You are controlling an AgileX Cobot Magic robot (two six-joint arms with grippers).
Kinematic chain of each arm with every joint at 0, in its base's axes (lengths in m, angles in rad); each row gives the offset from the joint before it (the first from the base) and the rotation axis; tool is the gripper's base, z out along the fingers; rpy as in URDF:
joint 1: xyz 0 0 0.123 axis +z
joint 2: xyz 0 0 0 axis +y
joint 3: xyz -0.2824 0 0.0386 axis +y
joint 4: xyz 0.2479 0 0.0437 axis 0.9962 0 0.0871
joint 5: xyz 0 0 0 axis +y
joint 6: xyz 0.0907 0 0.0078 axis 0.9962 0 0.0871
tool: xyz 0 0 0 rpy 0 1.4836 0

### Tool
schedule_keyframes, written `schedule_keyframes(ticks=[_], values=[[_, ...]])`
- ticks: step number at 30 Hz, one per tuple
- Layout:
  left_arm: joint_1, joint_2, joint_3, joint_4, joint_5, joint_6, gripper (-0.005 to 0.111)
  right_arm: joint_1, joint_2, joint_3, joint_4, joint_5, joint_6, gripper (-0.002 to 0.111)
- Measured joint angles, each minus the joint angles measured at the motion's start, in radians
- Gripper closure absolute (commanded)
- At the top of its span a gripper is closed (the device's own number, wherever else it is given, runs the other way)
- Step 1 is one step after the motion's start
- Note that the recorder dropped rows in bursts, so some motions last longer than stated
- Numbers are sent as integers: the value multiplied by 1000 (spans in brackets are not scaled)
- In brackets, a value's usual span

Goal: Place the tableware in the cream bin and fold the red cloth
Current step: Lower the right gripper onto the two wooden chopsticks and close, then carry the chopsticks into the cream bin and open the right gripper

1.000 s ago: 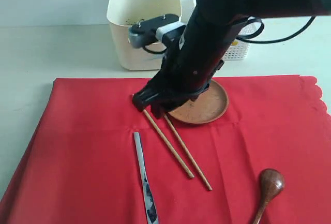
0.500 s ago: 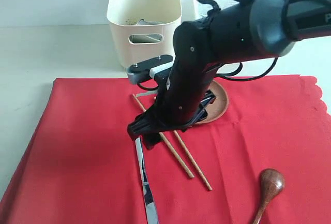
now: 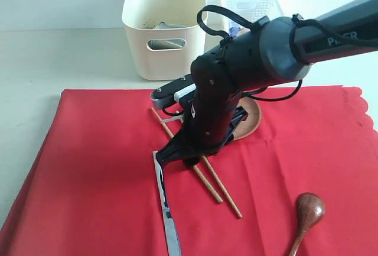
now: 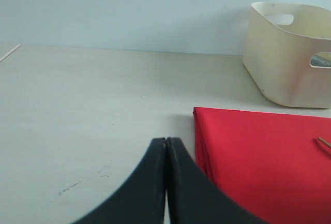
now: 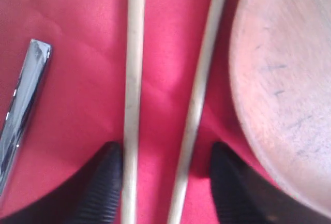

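Note:
Two wooden chopsticks (image 3: 211, 188) lie side by side on the red cloth (image 3: 88, 167), next to the round brown plate (image 3: 253, 117). My right gripper (image 5: 165, 154) is down on the cloth and open, one finger outside each chopstick (image 5: 134, 79); the plate's rim (image 5: 284, 79) is just beside one finger. A metal knife (image 3: 166, 208) lies close by on the left and a dark wooden spoon (image 3: 308, 208) at the front right. The cream bin (image 3: 165, 25) stands behind the cloth. My left gripper (image 4: 166, 140) is shut and empty over bare table beside the cloth's edge (image 4: 258, 151).
A white lattice basket (image 3: 251, 5) stands right of the cream bin. Something metal (image 3: 165, 44) shows through the bin's handle cut-out. The right arm (image 3: 248, 61) reaches across the cloth's middle and hides part of the plate. Pale table surrounds the cloth.
The right arm swung from the chopsticks' far ends, past the knife's tip, and now sits over the middle of the chopsticks. Its jaws now straddle both chopsticks.

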Motion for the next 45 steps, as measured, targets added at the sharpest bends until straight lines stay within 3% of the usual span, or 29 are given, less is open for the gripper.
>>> schedule_keyframes(ticks=[7, 18, 27, 30, 35, 41, 45], values=[[0, 0, 0, 0, 0, 0, 106, 0, 0, 0, -1, -5, 2, 108], [0, 0, 0, 0, 0, 0, 106, 0, -9, 0, 22, -3, 2, 108], [0, 0, 0, 0, 0, 0, 106, 0, -187, 0, 32, -70, -42, 108], [0, 0, 0, 0, 0, 0, 106, 0, -247, 0, 32, -238, -118, 108], [0, 0, 0, 0, 0, 0, 106, -19, -294, 0, 6, -782, -241, 108], [0, 0, 0, 0, 0, 0, 106, -77, -250, 0, 41, -1139, -266, 108], [0, 0, 0, 0, 0, 0, 106, -119, -170, -65, 101, -1230, -269, 108]])
